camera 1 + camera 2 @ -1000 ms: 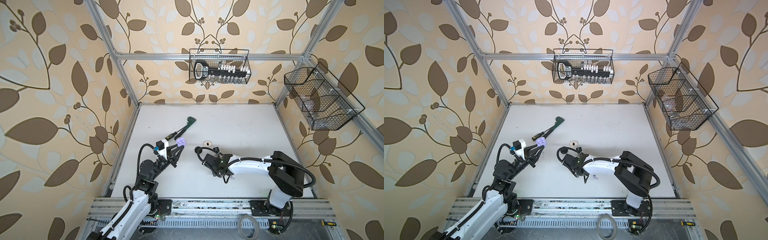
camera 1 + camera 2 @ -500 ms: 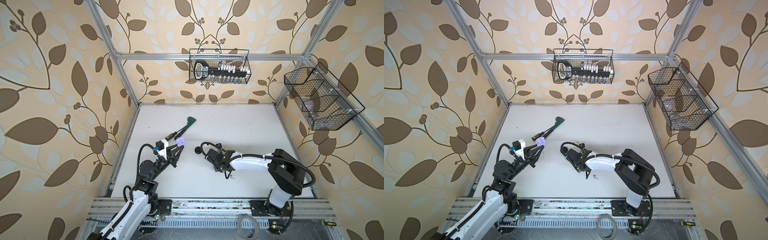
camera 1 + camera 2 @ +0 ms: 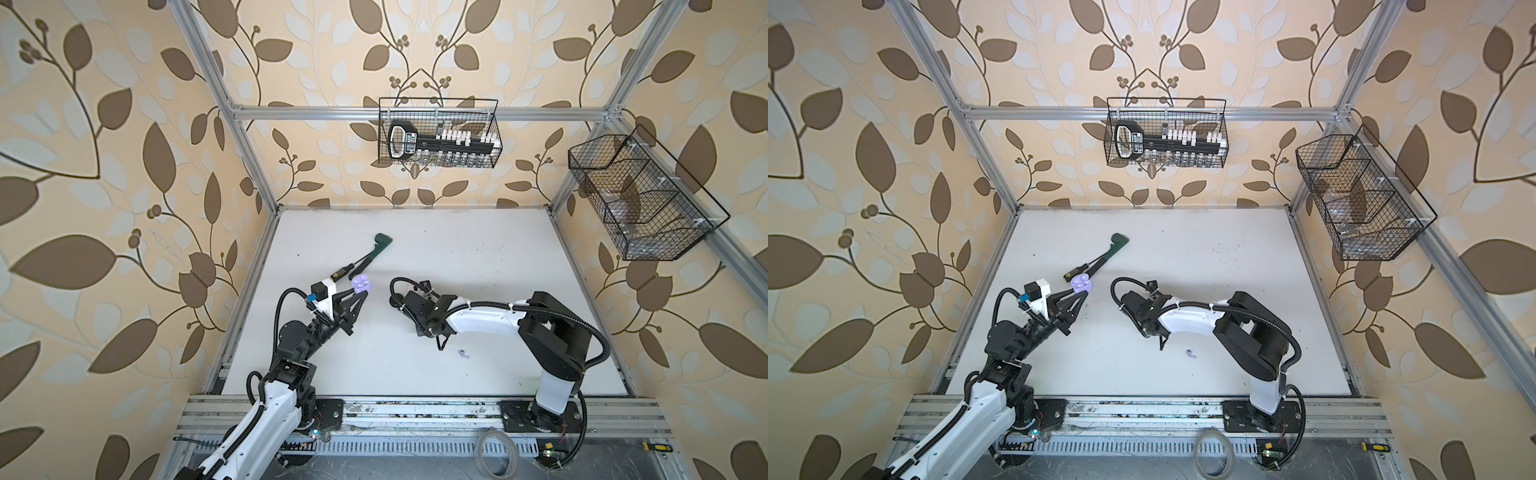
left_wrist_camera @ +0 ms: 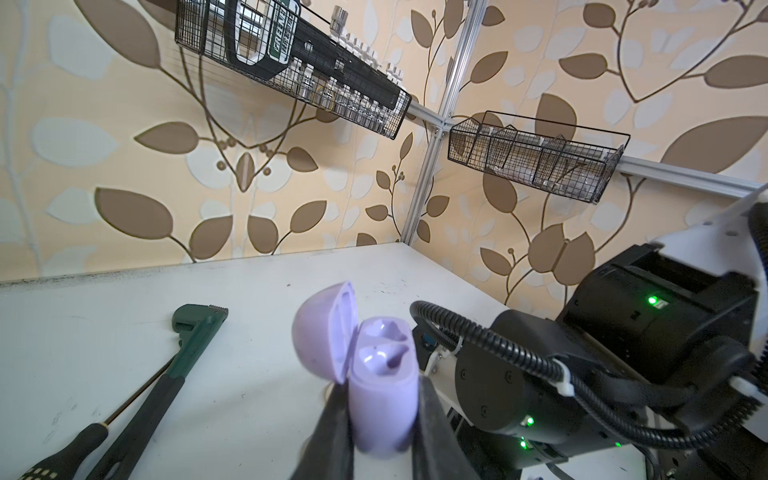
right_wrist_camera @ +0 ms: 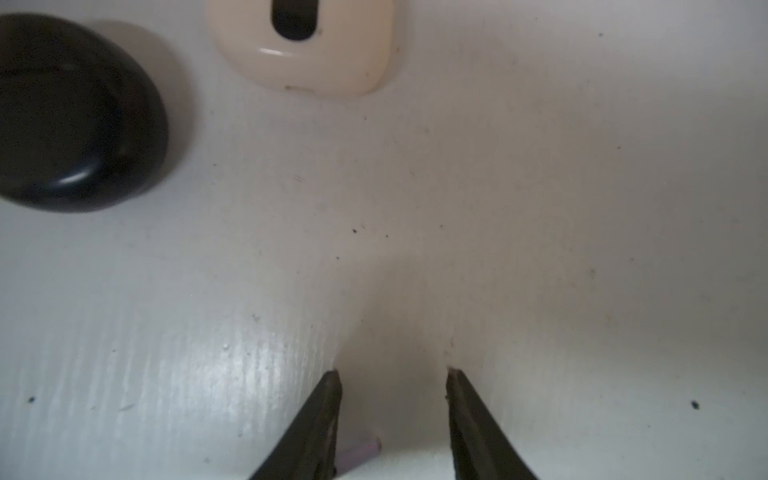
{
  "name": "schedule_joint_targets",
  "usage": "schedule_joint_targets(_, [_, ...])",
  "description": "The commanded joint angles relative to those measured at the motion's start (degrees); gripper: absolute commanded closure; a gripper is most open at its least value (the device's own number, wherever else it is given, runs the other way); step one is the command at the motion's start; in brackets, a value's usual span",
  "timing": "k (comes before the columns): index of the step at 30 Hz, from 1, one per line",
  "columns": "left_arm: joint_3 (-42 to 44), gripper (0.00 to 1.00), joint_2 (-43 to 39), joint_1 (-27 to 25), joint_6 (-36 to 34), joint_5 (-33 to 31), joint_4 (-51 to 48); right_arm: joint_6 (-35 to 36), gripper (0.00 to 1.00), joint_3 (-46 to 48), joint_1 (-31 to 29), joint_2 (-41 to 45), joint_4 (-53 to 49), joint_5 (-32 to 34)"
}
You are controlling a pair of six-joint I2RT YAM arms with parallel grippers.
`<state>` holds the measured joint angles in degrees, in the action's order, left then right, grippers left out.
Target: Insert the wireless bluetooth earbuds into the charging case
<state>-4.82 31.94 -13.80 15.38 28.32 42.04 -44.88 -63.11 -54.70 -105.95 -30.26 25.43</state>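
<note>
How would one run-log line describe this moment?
left gripper: shut on lavender case, lid open | right gripper: open, empty, low over table | lavender earbud: loose on table, not inserted

A black tool holder [image 4: 332, 62] in the wire basket [image 4: 390, 116], high above the left hand [image 4: 382, 407], has a green label [image 4: 282, 37]. White letters start "GREEN"; the rest is blurry.

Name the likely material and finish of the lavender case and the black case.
Lavender case: likely moulded plastic with a satin finish, going by the soft sheen on its smooth rounded shell. Black case: probably glossy plastic, given the sharp bright highlight along its edge.
</note>
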Motion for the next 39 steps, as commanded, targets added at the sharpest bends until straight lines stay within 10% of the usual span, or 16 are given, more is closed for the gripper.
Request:
schedule_joint_targets(1, [0.2,1.0,-0.9,0.2,-0.3,0.4,2.0,0.3,0.54,-1.1,-0.6,-2.0,-1.9,-1.5])
schedule_joint_targets(39, [0.4,1.0,-3.4,0.2,-0.3,0.3,0.1,0.1,0.61,9.3,-3.7,7.7,-2.8,-1.3])
